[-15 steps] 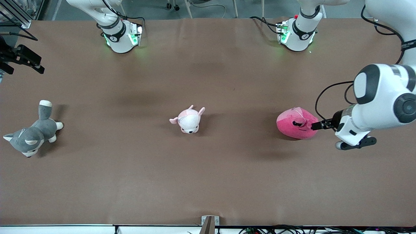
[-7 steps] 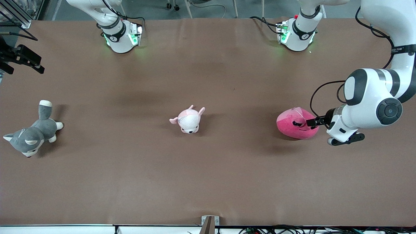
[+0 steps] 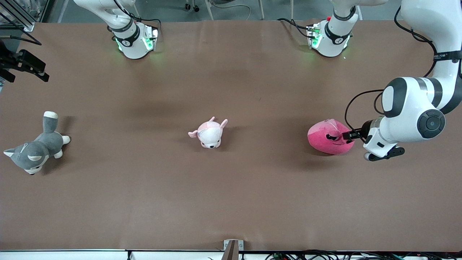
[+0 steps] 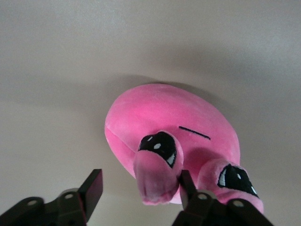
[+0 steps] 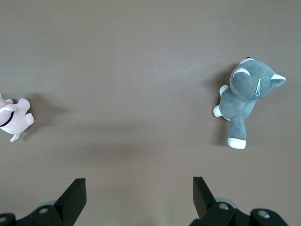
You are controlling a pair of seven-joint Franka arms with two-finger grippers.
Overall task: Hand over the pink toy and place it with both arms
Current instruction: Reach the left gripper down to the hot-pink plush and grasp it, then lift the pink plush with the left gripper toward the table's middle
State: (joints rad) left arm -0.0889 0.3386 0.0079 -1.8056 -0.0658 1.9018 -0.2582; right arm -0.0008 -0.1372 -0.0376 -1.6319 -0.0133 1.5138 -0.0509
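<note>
- Pink toy (image 3: 330, 138) sits on the table (image 3: 231, 202) toward the left arm's end. It is in roughly one row with the small plush (image 3: 209, 133) at mid-table and the grey plush (image 3: 34, 151) at the right arm's end, all well apart.
- Left claw (image 3: 348, 136) is above the toy's side, coming down almost straight.
- In the left wrist view the left claw (image 4: 140, 187) is spread and grasping nothing. One eye bump (image 4: 157, 167) sits between the fingers (image 4: 92, 187), and the second bump is outside the other finger.
- Step in hand, as I read it: the left arm picks the toy up for the handover.
- A pinch on the eye bump alone looks thin, and soft plush could slip out on the lift. I'd push in deeper so the pads take body fabric behind the bump, then close.
- Close firmly and lift slowly.
- Leave a free side of the toy exposed so the other arm has something to take.
- Right claw (image 5: 138, 193) is released and empty, waiting high over the right arm's end of the table, with the grey plush in its wrist view.
</note>
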